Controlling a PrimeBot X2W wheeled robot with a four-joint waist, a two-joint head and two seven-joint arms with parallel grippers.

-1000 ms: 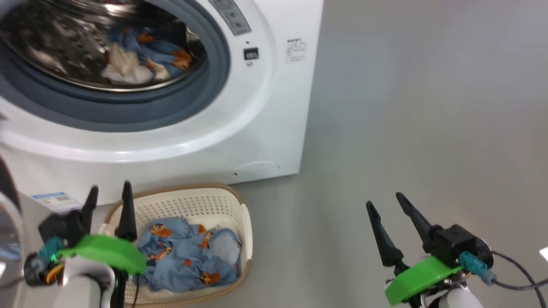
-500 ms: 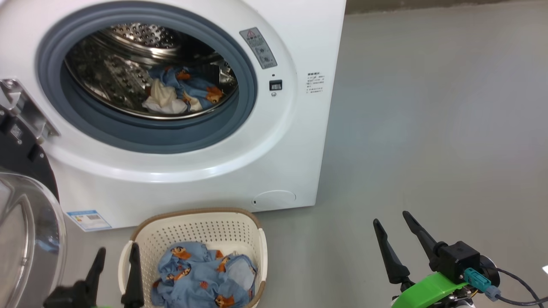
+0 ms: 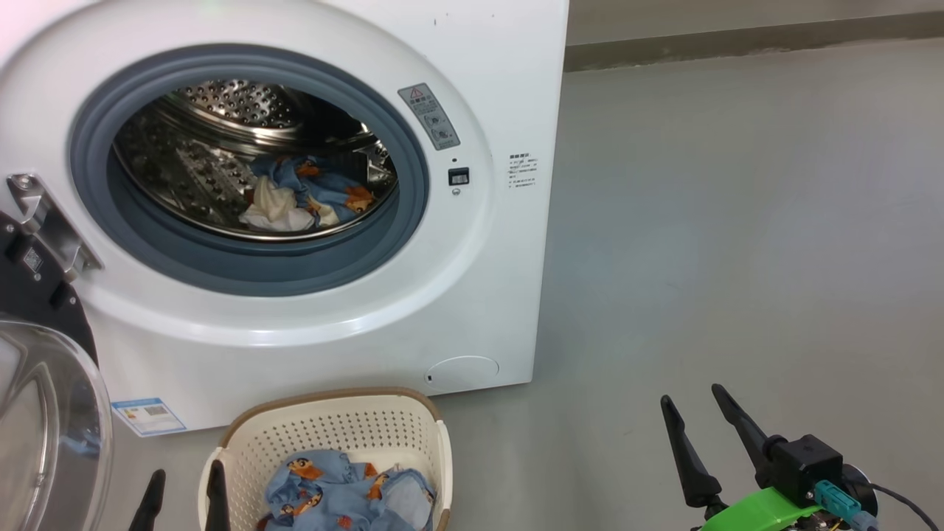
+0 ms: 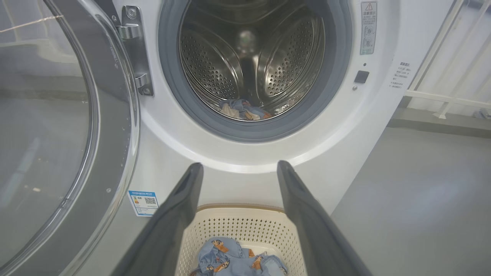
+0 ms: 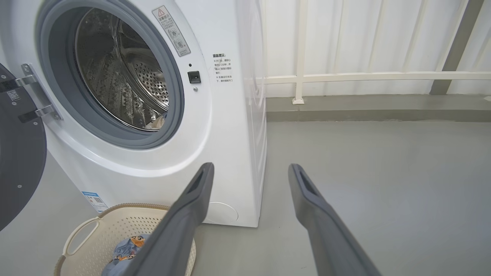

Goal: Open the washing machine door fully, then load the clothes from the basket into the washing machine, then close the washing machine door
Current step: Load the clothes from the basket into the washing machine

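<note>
The white washing machine (image 3: pixel 472 295) stands with its washing machine door (image 3: pixel 44 413) swung wide to the left on a metal hinge (image 3: pixel 44 221). Some blue printed clothes with a cream cloth (image 3: pixel 302 195) lie in the steel drum. More blue clothes (image 3: pixel 346 494) lie in the cream basket (image 3: pixel 332 428) on the floor in front of the machine. My left gripper (image 3: pixel 186 487) is open and empty, just left of the basket; in the left wrist view my left gripper (image 4: pixel 239 165) points at the drum over the basket (image 4: pixel 238 230). My right gripper (image 3: pixel 691 396) hangs open and empty over bare floor to the right.
Grey floor (image 3: pixel 737 258) stretches to the right of the machine. A white railing and a low kerb (image 5: pixel 364 111) run behind it. The open door's glass bowl (image 4: pixel 46 134) takes up the space left of the basket. A blue label (image 3: pixel 147 417) sits low on the machine's front.
The head camera has tilted up, so more of the machine's front shows. Both grippers sit lower in the picture, the left now at the bottom edge. Both stay open.
</note>
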